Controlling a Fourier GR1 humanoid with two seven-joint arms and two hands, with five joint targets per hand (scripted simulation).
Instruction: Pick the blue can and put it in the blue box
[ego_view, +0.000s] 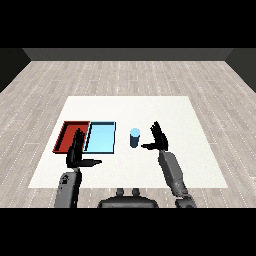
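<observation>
A blue can (134, 138) stands upright on the white table (175, 115), just right of the light blue tray (100, 137). My right hand (159, 139) is open a short way to the can's right, fingers straight and thumb pointing toward the can, not touching it. My left hand (77, 150) is open in front of the trays, its fingers overlapping the near edge of the red tray (68, 132).
The red tray lies directly left of the light blue tray, sharing a side. Both trays hold nothing. Grey wood floor surrounds the table.
</observation>
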